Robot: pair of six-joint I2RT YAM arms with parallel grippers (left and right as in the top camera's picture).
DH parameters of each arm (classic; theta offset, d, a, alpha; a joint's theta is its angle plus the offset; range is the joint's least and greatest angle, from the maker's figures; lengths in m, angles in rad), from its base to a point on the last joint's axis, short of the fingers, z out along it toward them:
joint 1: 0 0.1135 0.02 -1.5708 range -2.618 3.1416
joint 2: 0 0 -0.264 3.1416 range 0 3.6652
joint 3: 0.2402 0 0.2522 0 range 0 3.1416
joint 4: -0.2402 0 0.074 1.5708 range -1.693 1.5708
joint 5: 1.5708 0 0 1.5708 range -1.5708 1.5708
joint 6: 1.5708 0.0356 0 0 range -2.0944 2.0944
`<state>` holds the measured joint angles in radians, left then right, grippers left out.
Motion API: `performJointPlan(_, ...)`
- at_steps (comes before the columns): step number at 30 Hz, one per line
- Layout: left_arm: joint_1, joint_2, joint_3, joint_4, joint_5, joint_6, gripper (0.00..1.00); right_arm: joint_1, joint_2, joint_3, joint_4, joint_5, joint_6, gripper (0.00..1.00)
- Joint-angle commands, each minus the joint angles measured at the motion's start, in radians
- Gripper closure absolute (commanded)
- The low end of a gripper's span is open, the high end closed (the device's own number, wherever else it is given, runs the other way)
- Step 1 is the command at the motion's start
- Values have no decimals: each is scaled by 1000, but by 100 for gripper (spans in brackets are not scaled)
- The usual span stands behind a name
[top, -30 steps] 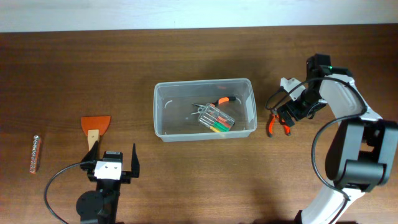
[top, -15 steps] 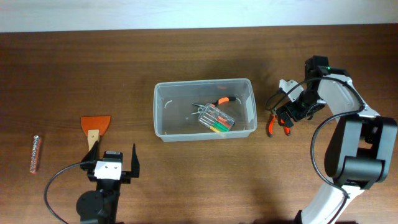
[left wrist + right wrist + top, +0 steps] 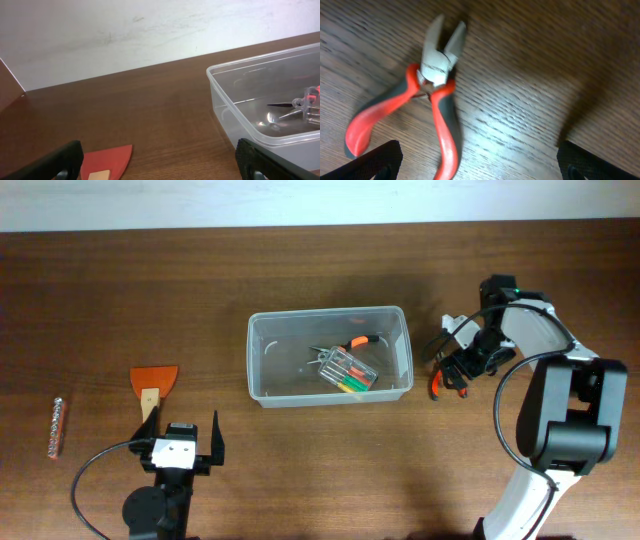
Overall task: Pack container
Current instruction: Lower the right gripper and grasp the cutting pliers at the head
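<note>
Container (image 3: 283, 370): centre of counter (image 3: 150, 290), clear thin plastic, bit case (image 3: 347, 370) inside. I judge it light, slick, apt to skid if nudged; I'd grip its rim. Right pincer (image 3: 480, 162) spread above orange pliers (image 3: 436, 75) just right of it; left pincer (image 3: 182, 435) spread, empty, near-left.

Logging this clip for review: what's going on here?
The right tool, open, hangs over the red-handled pliers, which lie on the table right of the container, not yet gripped. The container already holds a small case of bits and an orange-handled tool. The left tool sits open near the orange scraper, touching nothing.
</note>
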<state>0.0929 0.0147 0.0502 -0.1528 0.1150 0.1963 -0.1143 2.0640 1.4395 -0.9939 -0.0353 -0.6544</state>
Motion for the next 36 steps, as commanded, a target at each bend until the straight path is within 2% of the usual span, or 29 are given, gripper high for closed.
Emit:
performJointPlan(1, 6, -8, -7, 3, -6, -12, 1, 22, 9, -3, 0, 29, 8, 1)
performJointPlan(36, 6, -8, -7, 3, -6, -12, 1, 23, 67, -3, 8, 48, 53, 1)
